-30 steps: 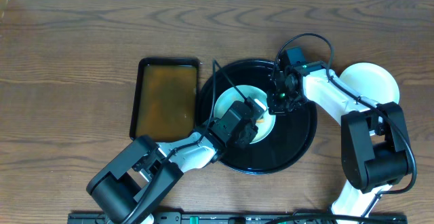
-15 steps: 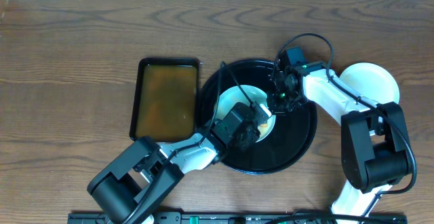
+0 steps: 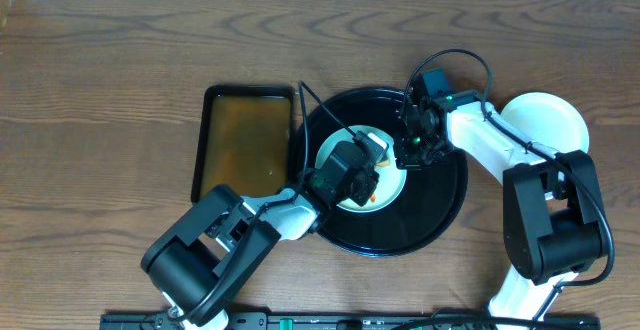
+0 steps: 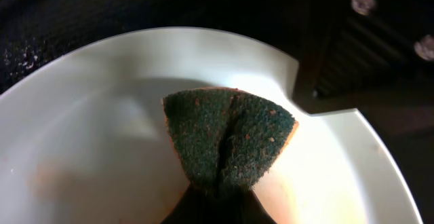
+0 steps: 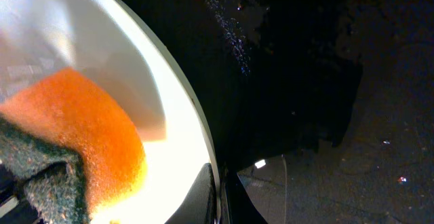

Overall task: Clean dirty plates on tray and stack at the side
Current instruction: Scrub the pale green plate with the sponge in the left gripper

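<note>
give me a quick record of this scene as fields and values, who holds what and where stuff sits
left gripper: jaws shut on the sponge, green and orange, held over the plate
right gripper: jaws clamped on the plate's right rim
plate: white, inside the round black tray
rectangular tray: left of the round one, holds brownish liquid
side plate: white, on the table at the far right
task stage: scrubbing; this plate not yet stacked

left arm [image 3: 280, 215]: black housings, white links
right arm [image 3: 490, 145]: same, right of round black tray [image 3: 440, 205]
cable [image 3: 470, 58]: black loop above tray
</note>
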Robot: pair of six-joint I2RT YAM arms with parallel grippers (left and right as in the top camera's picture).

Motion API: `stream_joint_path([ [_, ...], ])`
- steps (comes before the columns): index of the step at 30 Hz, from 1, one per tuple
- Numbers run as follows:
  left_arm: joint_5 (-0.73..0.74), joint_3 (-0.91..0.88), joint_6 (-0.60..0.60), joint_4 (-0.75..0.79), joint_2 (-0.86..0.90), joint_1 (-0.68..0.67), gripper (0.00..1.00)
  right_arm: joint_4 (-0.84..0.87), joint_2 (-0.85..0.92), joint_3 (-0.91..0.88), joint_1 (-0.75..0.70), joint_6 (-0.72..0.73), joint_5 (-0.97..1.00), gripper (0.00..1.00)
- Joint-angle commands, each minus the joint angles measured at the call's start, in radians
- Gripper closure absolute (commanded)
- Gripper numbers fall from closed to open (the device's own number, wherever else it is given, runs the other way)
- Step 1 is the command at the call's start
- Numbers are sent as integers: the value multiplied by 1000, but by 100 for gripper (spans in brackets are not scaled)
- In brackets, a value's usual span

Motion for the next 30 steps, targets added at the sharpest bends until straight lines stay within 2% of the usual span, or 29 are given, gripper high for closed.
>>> stream_joint_path([
  [1, -13, 12, -51, 18, 37, 6, 93, -11, 9, -17, 24, 11, 10, 99],
  [5, -33, 18, 33, 33, 43, 16, 92, -11, 9, -17, 24, 11, 10, 99],
  [7, -79, 18, 55, 46, 42, 25, 86, -12, 9, -17, 24, 11, 10, 99],
  [9, -98, 18, 53, 59, 42, 40, 71, -12, 9, -17, 24, 11, 10, 99],
  [12, -98, 18, 41, 61, 42, 59, 68, -12, 9, -17, 24, 11, 10, 99],
  [13, -98, 18, 41, 61, 42, 60, 64, -12, 9, -17, 24, 11, 10, 99],
  [14, -97, 18, 41, 63, 42, 59, 56, -12, 9, -17, 24, 11, 10, 99],
  [16, -73, 18, 32, 62, 42, 53, 54, -12, 9, -17, 24, 11, 10, 99],
  [18, -30, 18, 22, 61, 42, 48, 57, -12, 9, -17, 24, 11, 10, 99],
  [20, 10, 18, -6, 60, 42, 42, 66, -12, 9, -17, 24, 11, 10, 99],
  [21, 19, 18, -21, 55, 42, 40, 73, -12, 9, -17, 24, 11, 10, 99],
  [22, 18, 18, -39, 43, 42, 36, 88, -12, 9, -17, 24, 11, 10, 99],
  [23, 19, 18, -59, 29, 42, 32, 92, -12, 9, -17, 24, 11, 10, 99],
  [27, 23, 18, -136, -41, 42, 11, 92, -12, 9, -17, 24, 11, 10, 99],
  [30, 106, 18, -136, -45, 42, -5, 93, -12, 9, -17, 24, 11, 10, 99],
])
